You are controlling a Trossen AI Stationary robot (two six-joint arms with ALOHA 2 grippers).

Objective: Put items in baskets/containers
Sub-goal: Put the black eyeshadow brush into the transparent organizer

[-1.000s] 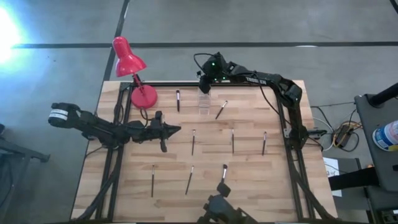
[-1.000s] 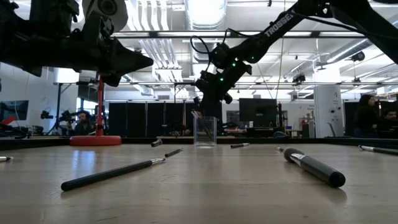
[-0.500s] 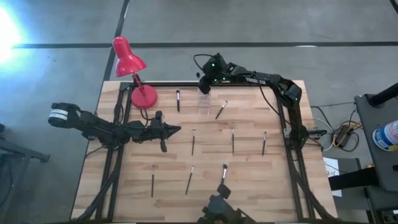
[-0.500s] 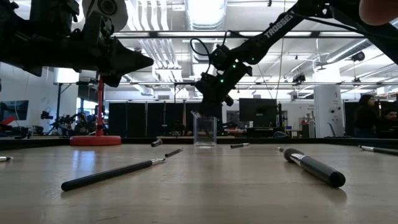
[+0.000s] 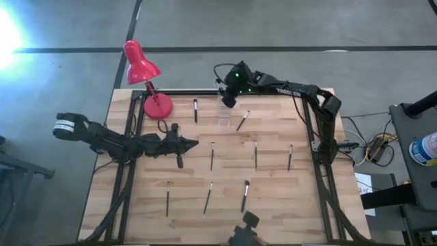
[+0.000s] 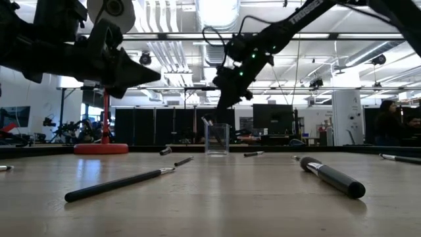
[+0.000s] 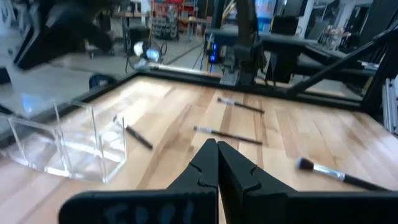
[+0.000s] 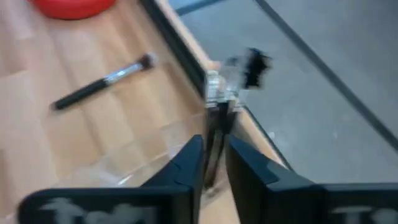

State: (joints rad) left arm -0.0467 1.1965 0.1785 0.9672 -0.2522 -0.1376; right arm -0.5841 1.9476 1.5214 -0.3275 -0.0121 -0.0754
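The clear container (image 5: 223, 115) stands near the table's far edge, and a brush (image 6: 209, 128) leans inside it. My right gripper (image 5: 229, 101) hangs just above the container (image 6: 217, 138), fingers slightly open and holding nothing. In the right wrist view that brush (image 8: 214, 93) shows through the gap of the right gripper (image 8: 214, 146). Several brushes lie loose on the wood, among them ones at left (image 5: 195, 109), beside the container (image 5: 242, 120) and mid-table (image 5: 212, 156). My left gripper (image 5: 191, 143) hovers shut at centre-left, also seen in its wrist view (image 7: 217, 155).
A red desk lamp (image 5: 157, 106) stands at the back left corner. More brushes lie toward the front (image 5: 167, 198) and right (image 5: 289, 157). A thick brush (image 6: 332, 178) lies close to the low camera. People show in the room beyond.
My right gripper has let go of a brush into the container and risen a little, shifting right. The left arm has sunk slightly.
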